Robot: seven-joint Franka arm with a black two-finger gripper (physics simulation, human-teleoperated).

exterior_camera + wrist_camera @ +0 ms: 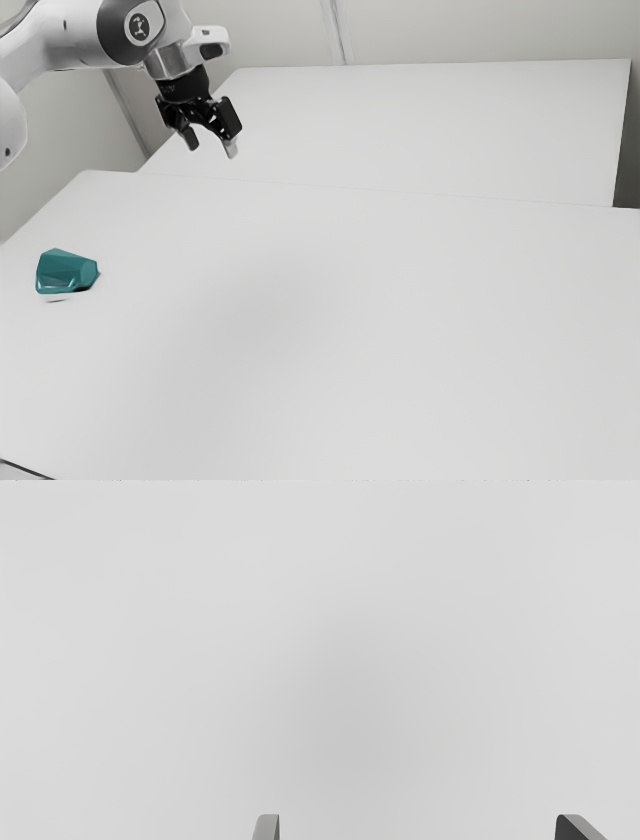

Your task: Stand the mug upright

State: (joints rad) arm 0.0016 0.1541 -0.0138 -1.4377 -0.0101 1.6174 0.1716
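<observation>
Mug [67,272]: one, teal, lying on its side on the table, not upright; narrower end toward the exterior view's right.
Mug's place: the exterior view's left, near the table's left edge, well apart from the gripper.
Gripper [212,147]: one, black, in the air at the exterior view's upper left, tilted, farther right than the mug.
Fingers [267,828]: two, standing wide apart, with nothing clamped; the wrist view has both tips over plain white surface.
Arm [65,38]: one, white with dark parts, reaching in from the exterior view's upper left.
Table [400,340]: one, white, spreading from the near side toward the far side.
Far panel [420,120]: one, white, beyond the table's far edge.
Shadow [350,730]: one soft grey patch on the white surface, in the wrist view.
Dark line [26,469]: one, thin, at the exterior view's near left corner.
</observation>
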